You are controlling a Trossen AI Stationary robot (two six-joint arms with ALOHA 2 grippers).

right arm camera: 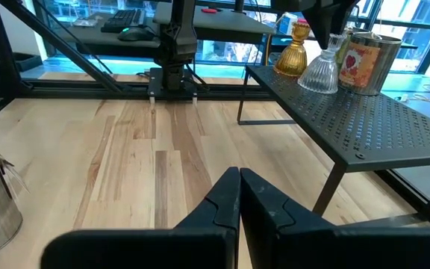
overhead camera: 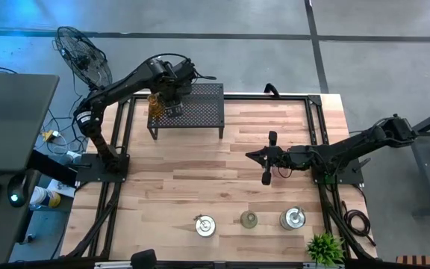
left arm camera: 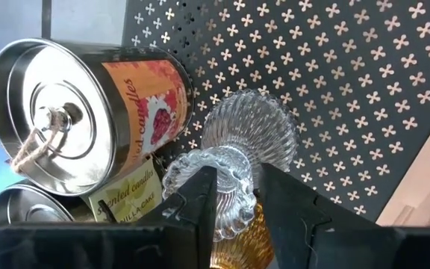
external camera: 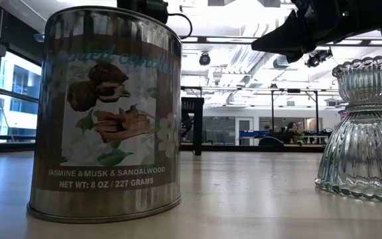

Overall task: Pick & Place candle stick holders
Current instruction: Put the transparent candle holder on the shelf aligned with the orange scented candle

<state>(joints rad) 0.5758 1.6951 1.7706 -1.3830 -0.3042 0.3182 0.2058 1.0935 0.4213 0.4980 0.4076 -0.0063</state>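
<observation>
Where office glows beyond, wooden table (overhead camera: pixel 222 179) bears, seemingly, three holders (overhead camera: pixel 248 219).

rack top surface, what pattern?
Black perforated metal rack: small four-petal clover-shaped cutouts in staggered rows. Clearest in the left wrist view.

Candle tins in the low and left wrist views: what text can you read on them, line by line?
Silver candle tin, low view: "JASMINE & MUSK & SANDALWOOD"
Same label, beneath: "NET WT: 8 OZ / 227 GRAMS"
Same label, top: faded script, too pale to read.
Orange-label tin on the black perforated rack, left wrist view: cursive word cut off, unreadable.
Tin beneath it: partial, "...ILLA CA...".
</observation>
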